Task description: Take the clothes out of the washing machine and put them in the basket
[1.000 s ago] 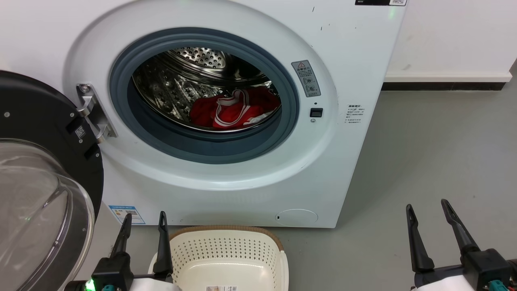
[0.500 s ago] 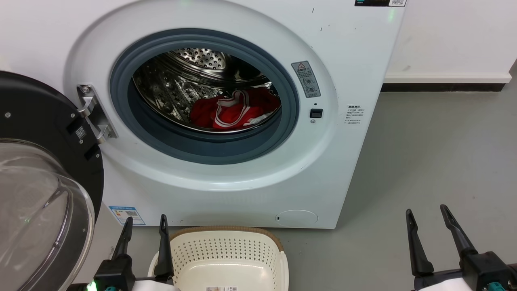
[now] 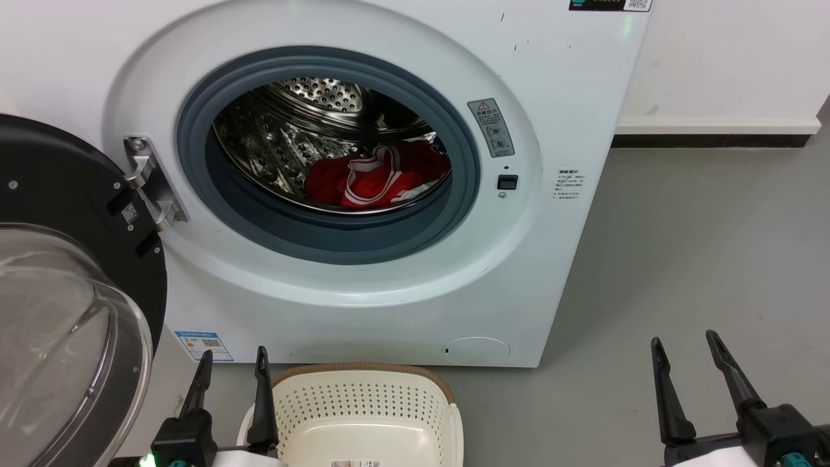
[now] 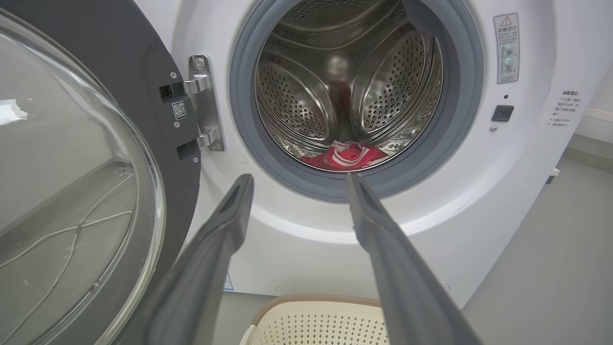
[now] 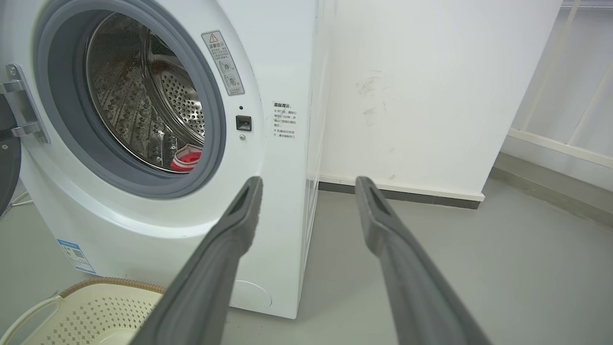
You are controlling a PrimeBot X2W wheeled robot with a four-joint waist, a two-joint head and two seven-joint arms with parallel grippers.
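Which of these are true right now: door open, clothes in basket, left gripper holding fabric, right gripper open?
1. The door of the washing machine stands open. True.
2. The clothes lie in the basket. False: they lie in the drum.
3. The left gripper is shut on red fabric. False: it is open, holding nothing.
4. The right gripper is open. True.

Grey floor (image 3: 681, 259) bears washing machine (image 3: 557, 84) and basket (image 3: 363, 395).
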